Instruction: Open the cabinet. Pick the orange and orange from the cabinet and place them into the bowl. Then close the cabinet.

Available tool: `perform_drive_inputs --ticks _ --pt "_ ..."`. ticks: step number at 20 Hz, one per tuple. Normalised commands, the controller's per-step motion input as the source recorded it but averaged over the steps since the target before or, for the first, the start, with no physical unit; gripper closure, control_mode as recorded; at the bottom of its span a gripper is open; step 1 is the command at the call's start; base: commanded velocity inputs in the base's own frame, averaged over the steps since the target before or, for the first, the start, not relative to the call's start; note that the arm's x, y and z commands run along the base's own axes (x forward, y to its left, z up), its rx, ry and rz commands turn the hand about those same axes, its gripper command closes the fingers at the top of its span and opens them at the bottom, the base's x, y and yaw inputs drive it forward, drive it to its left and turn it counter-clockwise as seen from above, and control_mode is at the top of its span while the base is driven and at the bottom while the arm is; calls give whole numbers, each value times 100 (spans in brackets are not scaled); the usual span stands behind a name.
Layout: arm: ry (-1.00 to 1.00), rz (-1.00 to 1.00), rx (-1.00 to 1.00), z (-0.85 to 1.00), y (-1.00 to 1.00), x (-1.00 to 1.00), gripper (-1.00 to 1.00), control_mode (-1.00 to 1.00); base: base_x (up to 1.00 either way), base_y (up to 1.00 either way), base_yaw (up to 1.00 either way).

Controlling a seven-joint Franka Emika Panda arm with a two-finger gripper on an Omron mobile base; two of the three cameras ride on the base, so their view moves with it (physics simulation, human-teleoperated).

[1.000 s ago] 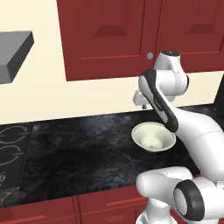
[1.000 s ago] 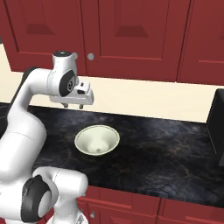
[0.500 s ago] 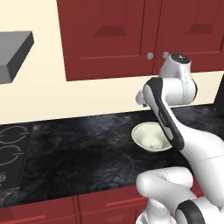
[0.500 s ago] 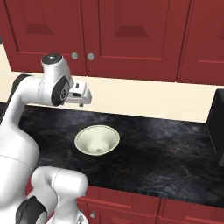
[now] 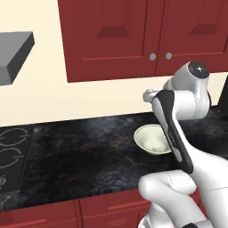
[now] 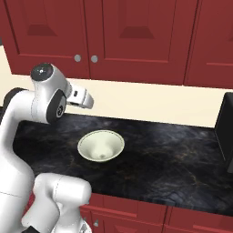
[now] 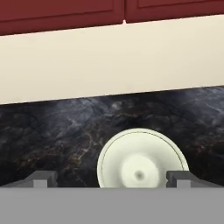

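Note:
The dark red cabinet (image 5: 111, 35) (image 6: 136, 36) hangs over the counter with both doors shut and its two round grey knobs side by side; its lower edge (image 7: 65, 13) runs along the top of the hand view. The oranges are hidden behind the doors. The cream bowl (image 5: 152, 139) (image 6: 101, 146) (image 7: 140, 159) stands empty on the black counter. My gripper (image 5: 149, 95) (image 6: 84, 100) (image 7: 111, 178) hovers above the bowl, below the knobs, open wide with nothing between its fingertips (image 7: 43, 177).
A grey range hood (image 5: 13, 55) juts out at the upper left, and stove burners (image 5: 9, 151) lie at the counter's left end. A dark appliance (image 6: 226, 132) stands at the far right. Red drawer fronts (image 5: 40, 216) run below the black marble counter (image 5: 80, 151).
The arm's upper links have swung back away from the cabinet, while the hand stays in nearly the same spot over the bowl. Cabinet and bowl are unmoved.

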Motion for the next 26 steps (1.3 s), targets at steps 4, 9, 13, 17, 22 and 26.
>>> perform_drive_inputs --ticks 4,9,13,17,22,26 --pt "-2 -7 27 71 -22 -34 -100 -100 0 0 0" --pt "-12 -8 25 42 -12 -24 -100 -100 0 0 0" --pt "-15 -11 21 21 -6 -11 -100 -100 0 0 0" --pt "-12 -9 22 19 -3 0 -100 -100 0 0 0" --pt "-15 -3 6 7 -4 0 -100 -100 0 0 0" --pt "-10 -1 2 4 -12 0 -100 -100 0 0 0"
